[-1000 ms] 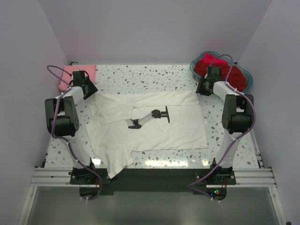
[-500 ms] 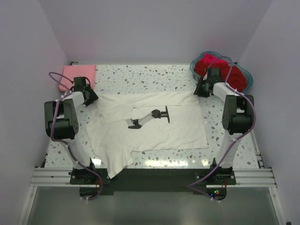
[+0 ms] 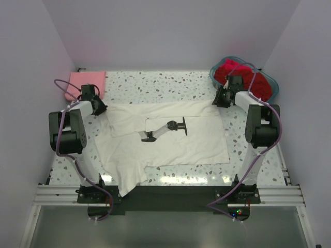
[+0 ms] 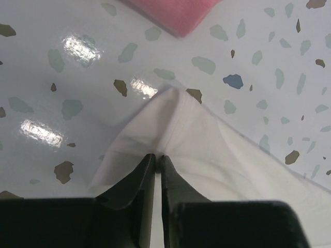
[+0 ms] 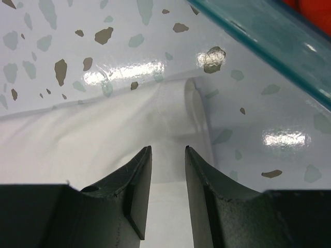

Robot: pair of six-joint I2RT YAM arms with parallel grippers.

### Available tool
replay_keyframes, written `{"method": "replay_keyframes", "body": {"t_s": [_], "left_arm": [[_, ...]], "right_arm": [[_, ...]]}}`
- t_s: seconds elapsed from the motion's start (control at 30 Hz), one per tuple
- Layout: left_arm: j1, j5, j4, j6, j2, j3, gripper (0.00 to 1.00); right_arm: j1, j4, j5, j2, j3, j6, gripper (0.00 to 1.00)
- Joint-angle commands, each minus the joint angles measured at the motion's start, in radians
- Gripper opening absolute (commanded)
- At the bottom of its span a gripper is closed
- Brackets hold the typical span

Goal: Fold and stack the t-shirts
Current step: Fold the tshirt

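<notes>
The big white t-shirt [image 3: 170,142] lies partly folded just beside the teal basket [image 5: 258,39]. My left gripper [image 4: 155,158] is pinched tight on the back corner far from the basket, but my right gripper [image 5: 168,150] has its fingers [image 5: 135,181] apart around the corner near the basket. If I lift now, I think only the far corner comes up and the shirt twists; a thin bite could also let the near corner slip.

White t-shirt [image 4: 207,155] corner in left end effector [image 4: 156,156]
</notes>
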Motion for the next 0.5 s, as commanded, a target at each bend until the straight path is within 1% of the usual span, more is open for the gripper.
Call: {"method": "replay_keyframes", "body": {"t_s": [0.0,0.1,0.23,0.4,0.47], "left_arm": [[0.003,-0.026,-0.009,-0.007,-0.068,0.017,0.09],[0.000,-0.059,-0.047,-0.006,-0.086,0.034,0.03],[0.001,-0.090,-0.116,-0.001,-0.103,0.052,0.02],[0.001,-0.108,-0.142,-0.004,-0.116,0.032,0.02],[0.003,-0.125,-0.159,-0.009,-0.111,0.032,0.02]], "right_arm": [[0.002,0.040,-0.021,0.026,-0.013,0.008,0.36],[0.001,0.039,0.000,0.043,-0.021,0.007,0.35],[0.002,0.016,0.040,0.059,-0.026,0.003,0.33],[0.002,-0.017,0.069,0.072,-0.014,0.008,0.27],[0.001,-0.040,0.081,0.076,-0.001,0.007,0.27]]}}
